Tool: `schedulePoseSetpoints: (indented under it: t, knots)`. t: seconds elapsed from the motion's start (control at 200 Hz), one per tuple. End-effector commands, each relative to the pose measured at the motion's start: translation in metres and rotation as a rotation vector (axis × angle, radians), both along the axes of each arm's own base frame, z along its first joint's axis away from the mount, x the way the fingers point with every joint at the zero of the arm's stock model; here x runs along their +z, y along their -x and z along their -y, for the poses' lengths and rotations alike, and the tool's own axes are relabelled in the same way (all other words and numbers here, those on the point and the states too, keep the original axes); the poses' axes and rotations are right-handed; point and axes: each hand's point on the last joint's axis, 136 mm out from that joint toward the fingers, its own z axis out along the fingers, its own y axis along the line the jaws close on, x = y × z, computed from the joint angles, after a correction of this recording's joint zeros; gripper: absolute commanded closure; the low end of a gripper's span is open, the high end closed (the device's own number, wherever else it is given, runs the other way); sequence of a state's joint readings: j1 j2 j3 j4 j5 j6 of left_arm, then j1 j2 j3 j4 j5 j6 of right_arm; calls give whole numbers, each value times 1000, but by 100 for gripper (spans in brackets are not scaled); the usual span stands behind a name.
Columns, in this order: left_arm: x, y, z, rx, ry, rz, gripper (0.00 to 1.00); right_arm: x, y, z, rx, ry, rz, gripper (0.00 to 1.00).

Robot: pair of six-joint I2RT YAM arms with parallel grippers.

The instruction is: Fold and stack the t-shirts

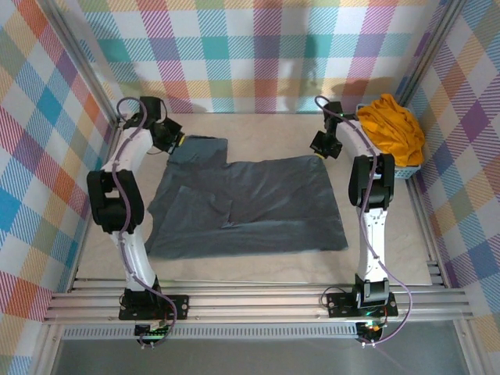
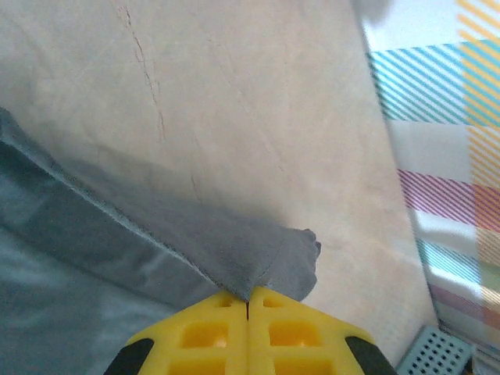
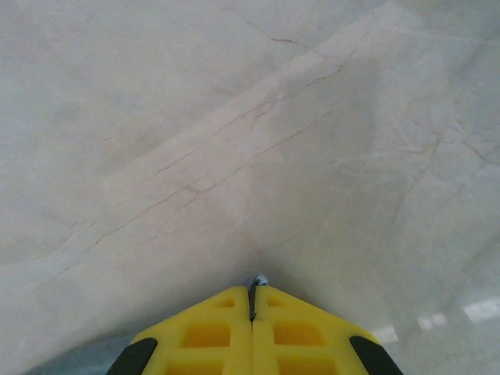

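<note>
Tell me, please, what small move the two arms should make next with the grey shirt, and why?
Probably raise both grippers together a little, lifting the far edge. The left gripper is shut on a far corner of the grey t-shirt, and the right gripper is shut with a sliver of grey cloth at its tips, while the shirt lies spread on the table.

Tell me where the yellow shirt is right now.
In the top view, the yellow shirt sits bunched on the blue basket in the far right corner of the table, right of the spread grey shirt.
</note>
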State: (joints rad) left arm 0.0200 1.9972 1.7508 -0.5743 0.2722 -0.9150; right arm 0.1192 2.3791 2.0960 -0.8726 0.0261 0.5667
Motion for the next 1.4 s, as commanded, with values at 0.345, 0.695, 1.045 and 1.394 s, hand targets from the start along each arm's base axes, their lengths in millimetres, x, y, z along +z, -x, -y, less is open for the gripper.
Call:
schedulePoseSetpoints:
  t: [0.345,0.695,1.045,1.394]
  knots:
    - [86,102,-21,9,35,133,100,74,56,-1,59,-17,97,100]
    - [90,203,-22,23,-31,128,100,72,113,7,45,-21,71,100]
    - [41,270,-31,72,-108,28,100,45,164,34,-21,20,7,100]
    - [0,316,-39,121,-160,-36,100,23,196,36,-35,15,-57,100]
